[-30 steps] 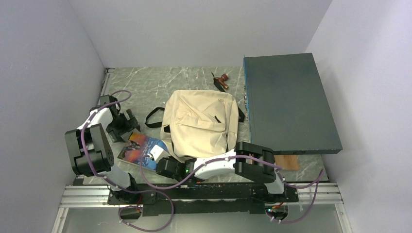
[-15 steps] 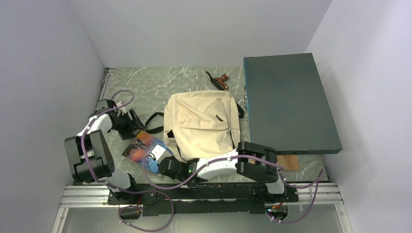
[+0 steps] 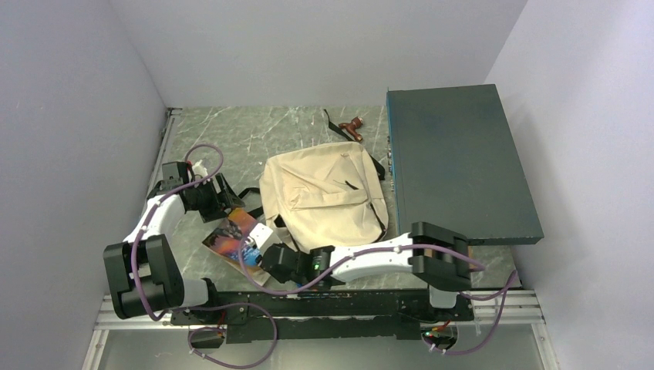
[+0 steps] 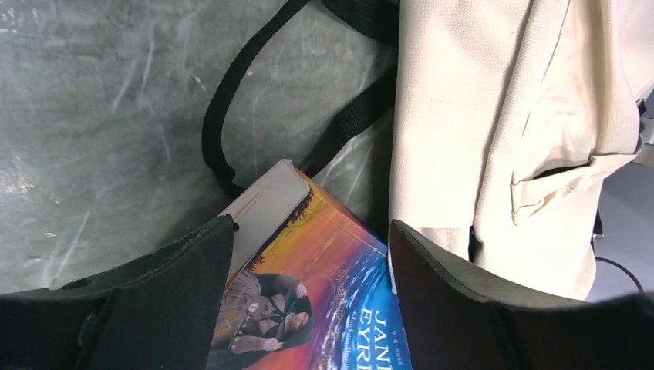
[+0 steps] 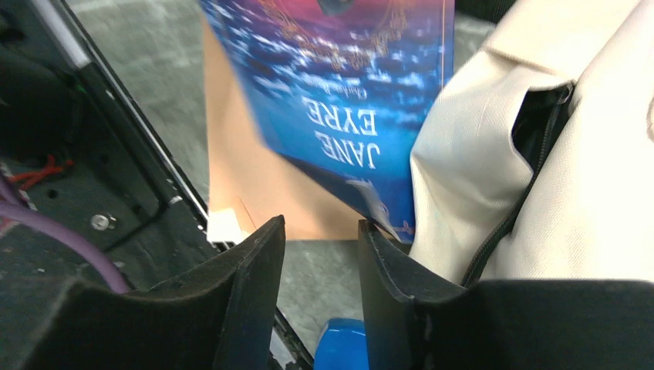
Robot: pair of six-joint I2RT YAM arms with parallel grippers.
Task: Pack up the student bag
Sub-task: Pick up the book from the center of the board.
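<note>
- My right pincer (image 5: 320, 227) has just eased apart: narrow, empty, the book (image 5: 347, 100) beyond its tips.
- My left pincer (image 4: 308, 231) straddles its corner, wide; I can't tell if it grips.
- The student bag (image 4: 493, 116) lies just beside both; handover looks underway.

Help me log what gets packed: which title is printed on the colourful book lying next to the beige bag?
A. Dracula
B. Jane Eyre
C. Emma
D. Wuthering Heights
B: in the right wrist view the book beside the student bag has JANE EYRE printed on its blue cover, and the left wrist view shows part of the same lettering.
</note>
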